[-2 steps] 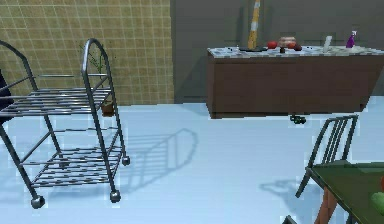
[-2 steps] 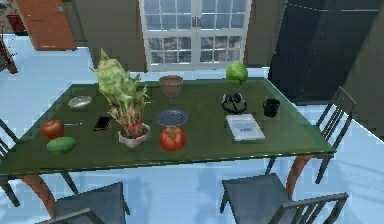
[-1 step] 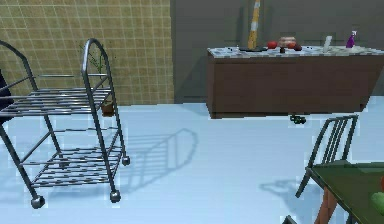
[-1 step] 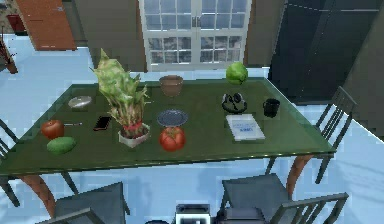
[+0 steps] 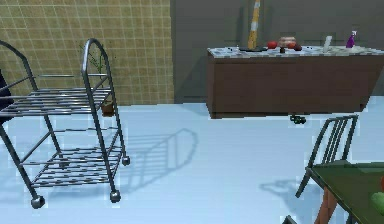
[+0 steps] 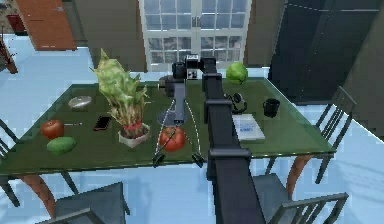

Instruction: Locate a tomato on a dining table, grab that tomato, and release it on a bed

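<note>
A round red tomato (image 6: 172, 139) lies on the green dining table (image 6: 300, 135), just right of a potted leafy plant (image 6: 122, 95). My gripper (image 6: 177, 158) reaches over the table from the dark arm (image 6: 225, 170), and its two thin fingers (image 6: 160, 152) run down either side of the tomato. Because the tomato rests on the tabletop, I cannot tell whether the gripper holds anything. A second red round thing (image 6: 52, 128) sits near the table's left end beside a green oblong thing (image 6: 61, 145). The table's corner (image 5: 355, 185) shows at the forward view's lower right.
On the table: a plate (image 6: 80, 101), a phone (image 6: 102, 123), a green round vegetable (image 6: 236, 72), a black mug (image 6: 271, 107), a book (image 6: 248, 126). Chairs (image 6: 300, 200) ring it. Ahead stand a metal cart (image 5: 70, 120), a counter (image 5: 290, 80) and a chair (image 5: 335, 145).
</note>
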